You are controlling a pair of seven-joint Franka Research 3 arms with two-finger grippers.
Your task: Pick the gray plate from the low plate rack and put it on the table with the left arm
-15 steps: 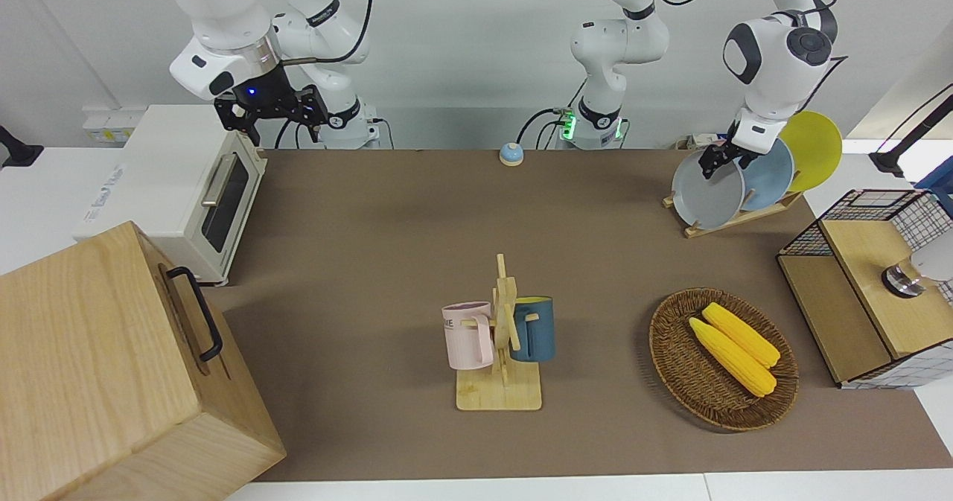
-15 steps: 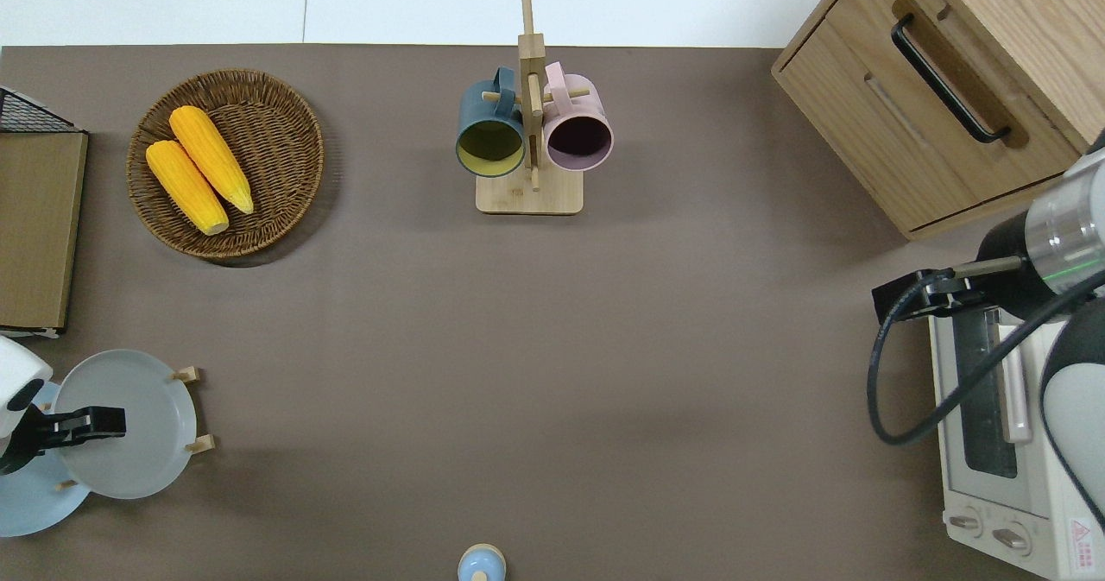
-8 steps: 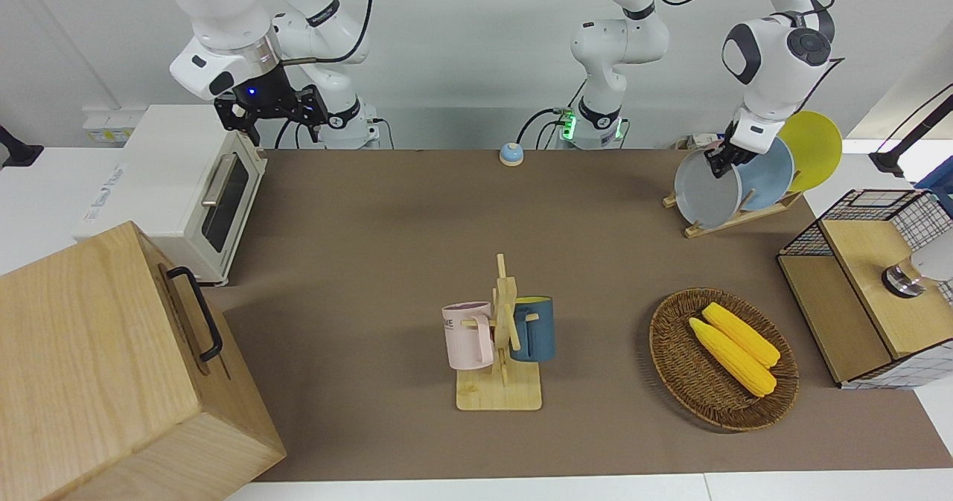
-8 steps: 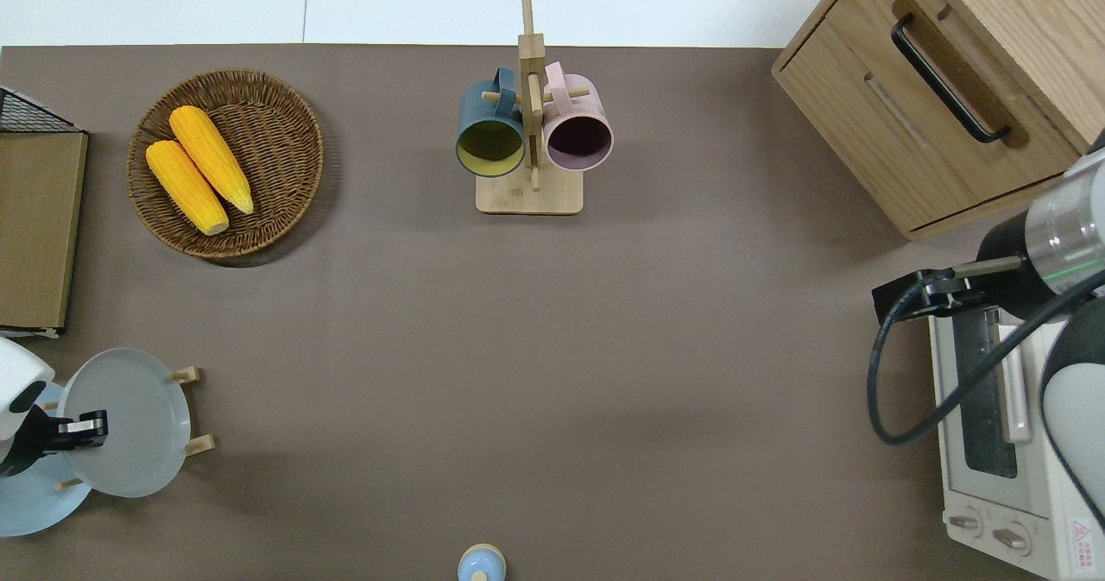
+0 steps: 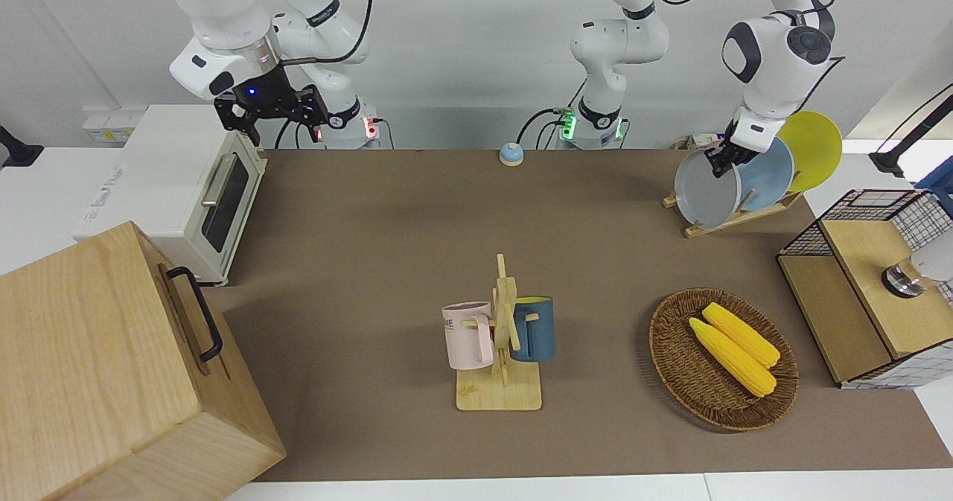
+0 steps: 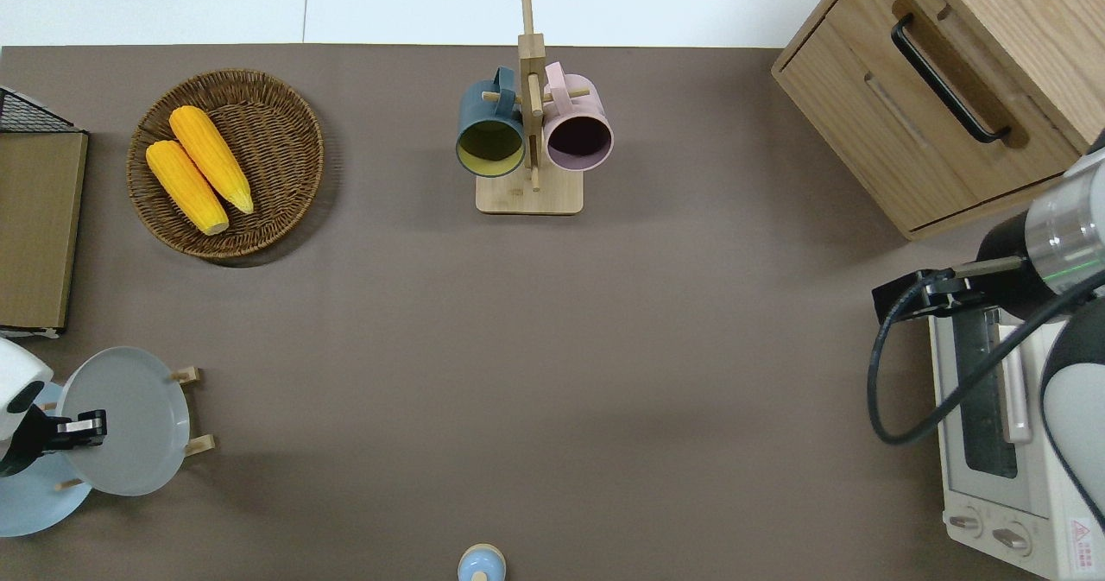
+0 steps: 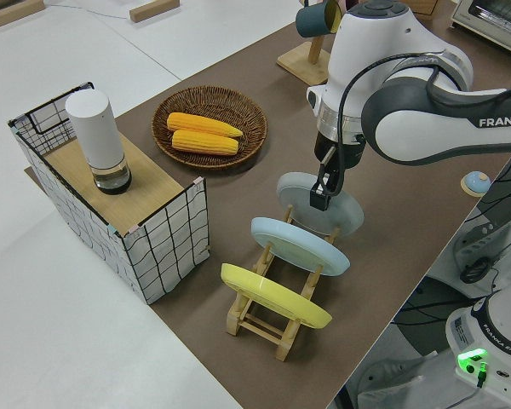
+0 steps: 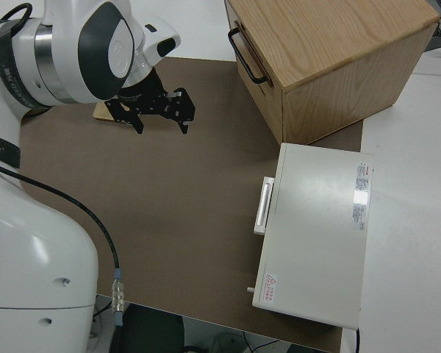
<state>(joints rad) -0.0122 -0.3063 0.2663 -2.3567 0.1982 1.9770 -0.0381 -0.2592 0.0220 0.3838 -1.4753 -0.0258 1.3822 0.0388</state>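
Overhead view: left gripper [image 6: 79,430] sits at the upper rim of the gray plate [image 6: 129,421], fingers pinched on that edge, one on each face. Plate leans in the low rack [image 5: 744,214] at the left arm's end of the table [image 6: 552,348], w/ a light blue plate [image 5: 770,177] and a yellow plate [image 5: 815,147] slotted in the same rack. Plate looks rigid, smooth, prob. glazed, so likely slippery and breakable; moderate weight. Rim is the only workable hold, and a pinch at one edge lets the plate swing, so it wants a firm clamp and a slow lift clear of the pegs. Right arm is parked, right gripper [image 8: 156,110] spread open.
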